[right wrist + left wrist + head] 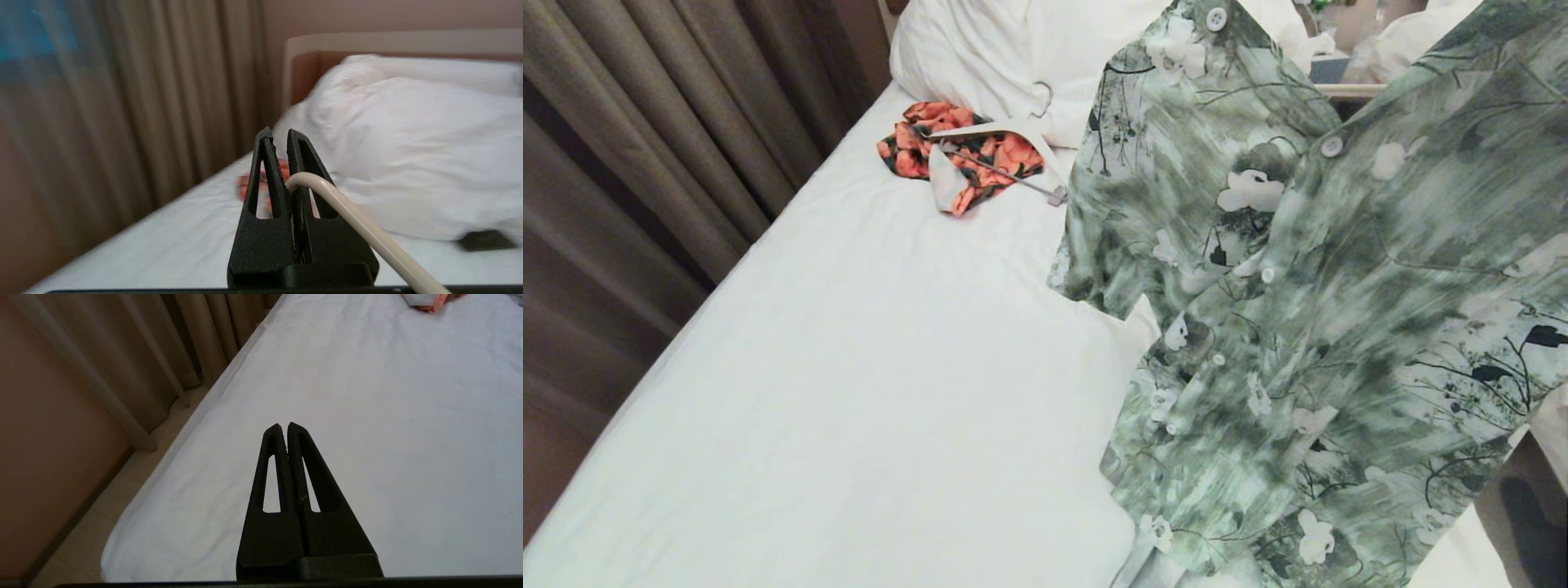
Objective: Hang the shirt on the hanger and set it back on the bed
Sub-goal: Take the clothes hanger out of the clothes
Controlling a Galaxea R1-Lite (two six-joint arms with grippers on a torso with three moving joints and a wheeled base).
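The green leafy shirt hangs in the air close to the head camera, filling the right side of that view above the bed. In the right wrist view my right gripper is shut on the cream hanger, whose thin curved hook passes between its fingers. The rest of the hanger is hidden, and the right gripper itself does not show in the head view. My left gripper is shut on nothing and hovers over the bare white sheet near the bed's left edge.
An orange-and-black floral garment lies by the pillows with a thicker white clip hanger on it. Brown curtains run along the bed's left side. A dark flat object lies on the sheet near the pillows.
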